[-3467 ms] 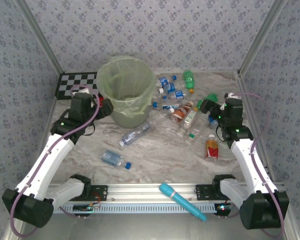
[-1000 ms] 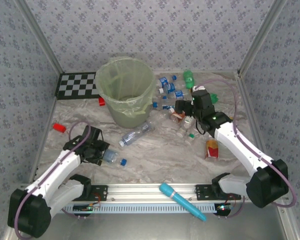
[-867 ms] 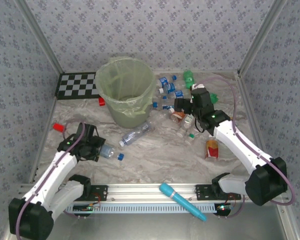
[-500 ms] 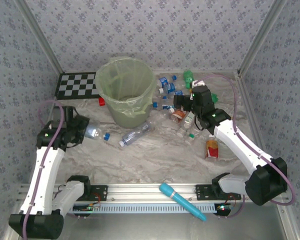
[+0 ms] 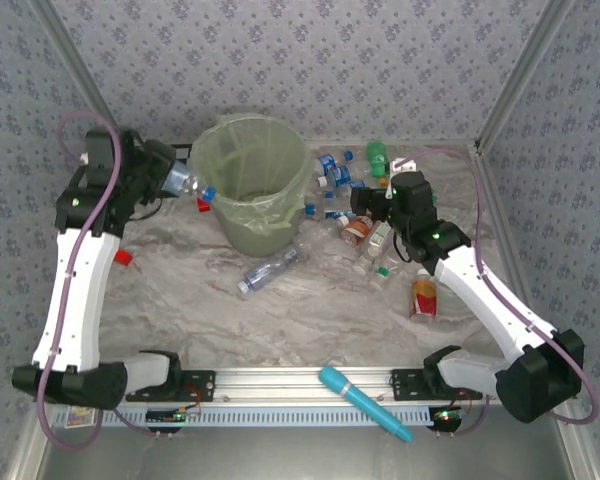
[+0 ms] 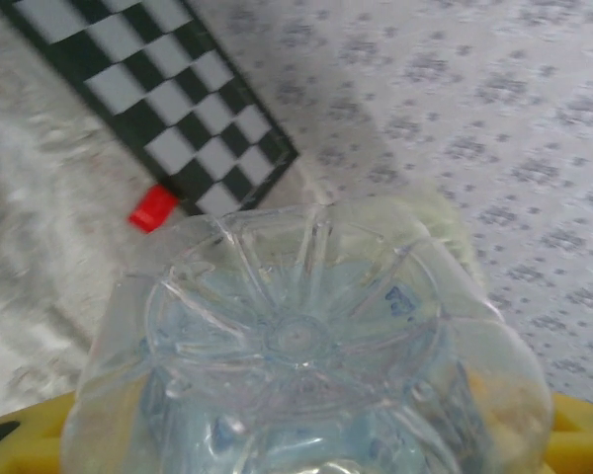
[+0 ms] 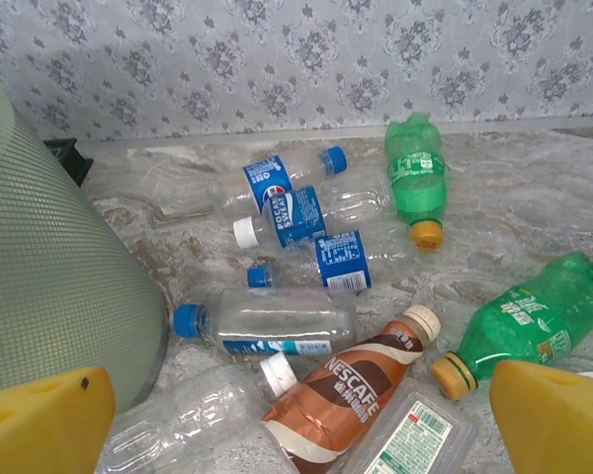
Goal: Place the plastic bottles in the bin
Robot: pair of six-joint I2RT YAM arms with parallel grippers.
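**A:** Where is the bottle that has been picked up?

**B:** The clear blue-capped bottle (image 5: 187,183) is clamped in the left gripper (image 5: 172,180). It is held in the air just left of the bin (image 5: 248,228), cap pointing at the bin's rim but outside it. The left wrist camera looks onto its ribbed base, with a yellow finger (image 6: 10,436) on either side.

**A:** And the other bottles?

**B:** Most lie in a heap on the table right of the bin.
- Nearest the bin's wall are a clear bottle with a blue cap (image 7: 262,321) and a clear bottle with a white cap (image 7: 203,415).
- Farther from the bin are some blue-labelled bottles (image 7: 295,213) and a brown Nescafe bottle (image 7: 351,390).
- There is also a green bottle with an orange cap (image 7: 415,168), and a second green bottle (image 7: 519,331) lies farthest right.
- A lone clear bottle (image 5: 270,268) lies just in front of the bin.
- A red-labelled bottle (image 5: 423,297) lies well to the bin's right and nearer the arms.

**A:** What about the right gripper?

**B:** The right gripper (image 5: 365,207) hangs over the heap, right of the bin. Its jaws are wide apart with nothing gripped.

**A:** Anything else around the bin?

**B:** A checkerboard (image 6: 158,109) lies left of the bin by the back wall, with a small red block (image 6: 154,208) just beside its edge. Another red block (image 5: 123,258) sits farther left and forward of the bin. A cyan pen-shaped stick (image 5: 365,402) lies well in front of the bin.
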